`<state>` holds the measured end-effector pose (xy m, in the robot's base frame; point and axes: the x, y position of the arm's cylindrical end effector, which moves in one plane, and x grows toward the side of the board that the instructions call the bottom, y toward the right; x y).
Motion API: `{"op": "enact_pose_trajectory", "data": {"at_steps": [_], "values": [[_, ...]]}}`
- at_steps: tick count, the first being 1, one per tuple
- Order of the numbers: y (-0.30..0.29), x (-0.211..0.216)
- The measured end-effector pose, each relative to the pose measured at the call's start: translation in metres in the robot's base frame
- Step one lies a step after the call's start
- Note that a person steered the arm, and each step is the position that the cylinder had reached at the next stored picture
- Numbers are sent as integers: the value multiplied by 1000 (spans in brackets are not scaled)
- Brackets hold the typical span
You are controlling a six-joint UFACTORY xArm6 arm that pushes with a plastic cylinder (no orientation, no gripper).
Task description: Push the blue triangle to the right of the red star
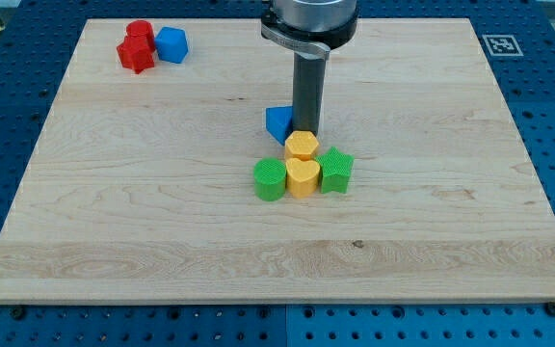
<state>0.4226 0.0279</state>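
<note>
The blue triangle (278, 123) lies near the board's middle. My tip (307, 129) stands right against its right side, just above the yellow hexagon (302, 146). The red star (137, 56) sits at the view's top left, with a red cylinder (141, 33) touching it from above and a blue block (171, 44) touching it on the right. The triangle is far to the right of and below the red star.
A cluster sits just below my tip: the yellow hexagon, a yellow heart (303, 177), a green cylinder (270, 179) on its left and a green star (335, 170) on its right. The wooden board (432, 241) lies on a blue pegboard table.
</note>
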Motion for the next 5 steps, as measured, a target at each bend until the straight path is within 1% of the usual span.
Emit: {"op": "enact_pose_trajectory", "data": {"at_steps": [1, 3, 5], "values": [[0, 0], [-29, -18], [-94, -21]]}}
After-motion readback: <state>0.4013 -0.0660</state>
